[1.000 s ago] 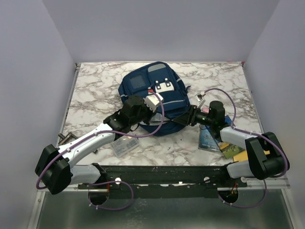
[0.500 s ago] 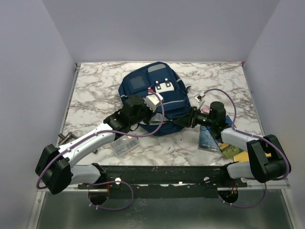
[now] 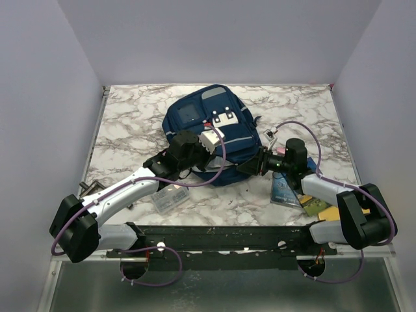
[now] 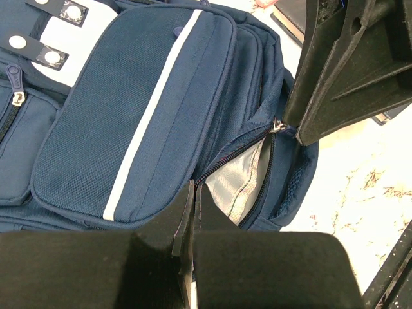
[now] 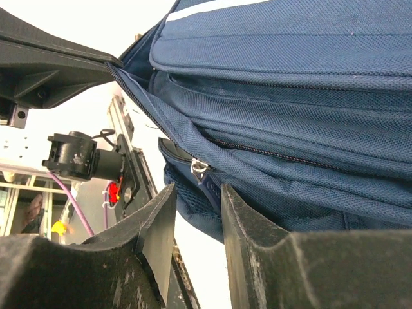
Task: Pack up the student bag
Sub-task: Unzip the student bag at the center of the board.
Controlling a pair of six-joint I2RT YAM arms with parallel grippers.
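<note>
The navy student bag (image 3: 208, 127) lies flat mid-table. Its side zip is partly open and shows grey lining (image 4: 241, 183). My left gripper (image 3: 203, 158) is at the bag's near edge. In the left wrist view its jaws (image 4: 193, 196) are pressed together on the bag's fabric at the zip's end. My right gripper (image 3: 250, 166) is at the bag's near right corner. In the right wrist view (image 5: 196, 193) its fingers stand a little apart. The metal zip pull (image 5: 199, 168) sits between the tips, and its tab lies against the right finger. The pull also shows in the left wrist view (image 4: 278, 126).
A small clear plastic box (image 3: 170, 198) lies near the left arm. Books (image 3: 286, 188) and a yellow-green item (image 3: 320, 207) lie under the right arm. Walls enclose the table.
My right gripper has shifted a little left and toward the near edge along the bag's corner. The left arm has barely moved.
</note>
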